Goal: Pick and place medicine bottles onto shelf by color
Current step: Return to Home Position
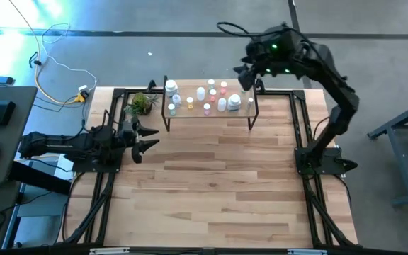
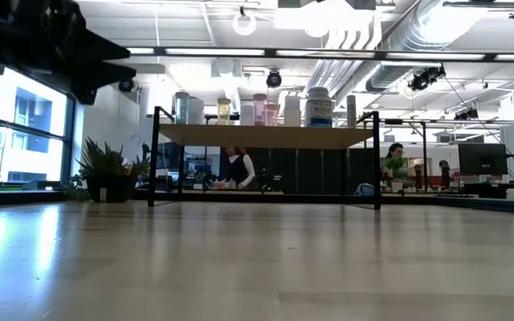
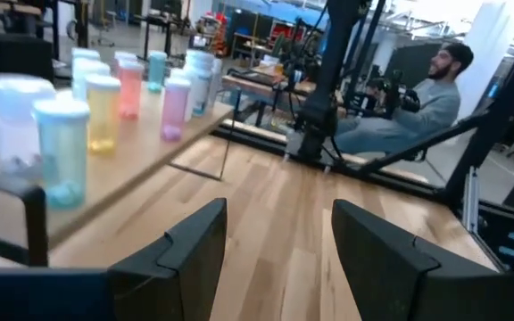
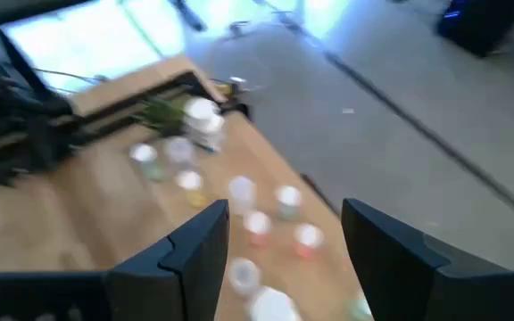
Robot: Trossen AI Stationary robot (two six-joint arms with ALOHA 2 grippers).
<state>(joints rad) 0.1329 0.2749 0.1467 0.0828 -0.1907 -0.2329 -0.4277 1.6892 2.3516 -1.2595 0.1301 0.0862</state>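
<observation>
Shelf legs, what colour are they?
Black. The legs show best in the low view, dark beneath the shelf with its pale wood board.

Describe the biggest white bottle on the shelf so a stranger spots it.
On the low light-wood shelf on black legs at the table's far side, look toward the end nearest the right arm. The wide white bottle there is broader than its slim neighbours and wears a blue label.

Potted plant (image 1: 141,103) on wooden table (image 1: 211,184), back-left corner; seated person (image 3: 418,98) beyond.
</observation>
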